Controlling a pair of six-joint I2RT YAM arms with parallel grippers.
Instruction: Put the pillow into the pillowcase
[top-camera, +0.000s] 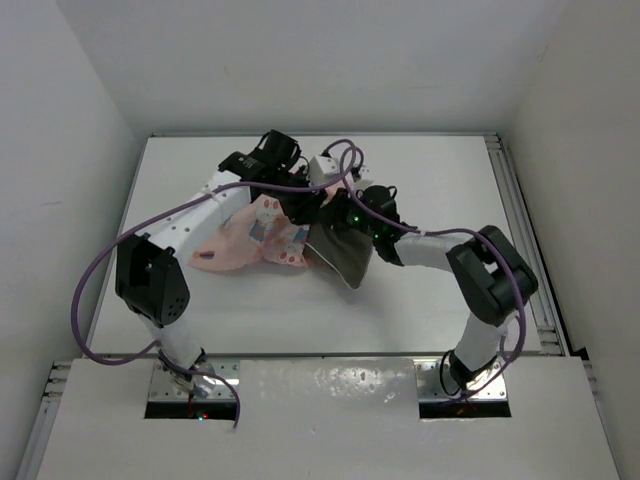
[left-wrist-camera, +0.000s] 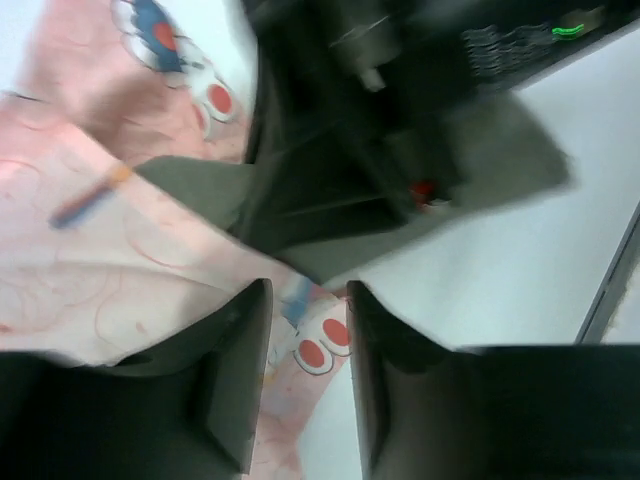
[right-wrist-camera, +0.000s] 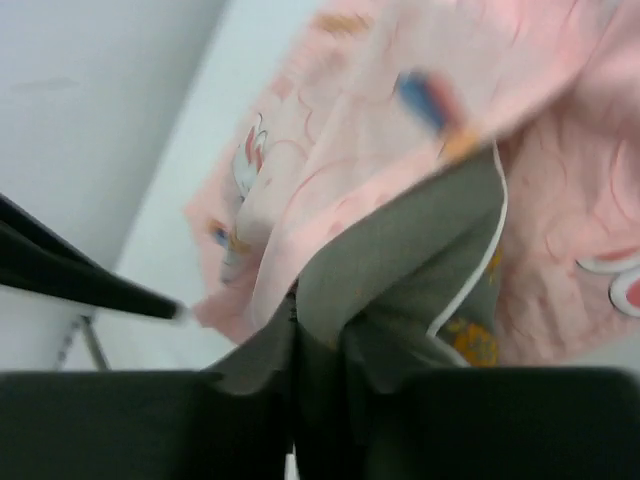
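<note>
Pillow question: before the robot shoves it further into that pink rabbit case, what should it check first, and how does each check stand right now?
1. Hold on the pillow: ok, the right gripper is shut on a bunched grey edge.
2. Hold on the pillowcase: not ok, the left gripper has its jaws apart, with pink cloth lying unclamped in the gap.
3. Case mouth held open: cannot tell, the cloth is crumpled.
4. Pillow end started inside: ok, pink cloth overlaps one end, though much grey shows outside.
5. Arms clear of each other: cannot tell, the two grippers sit very close together.
</note>
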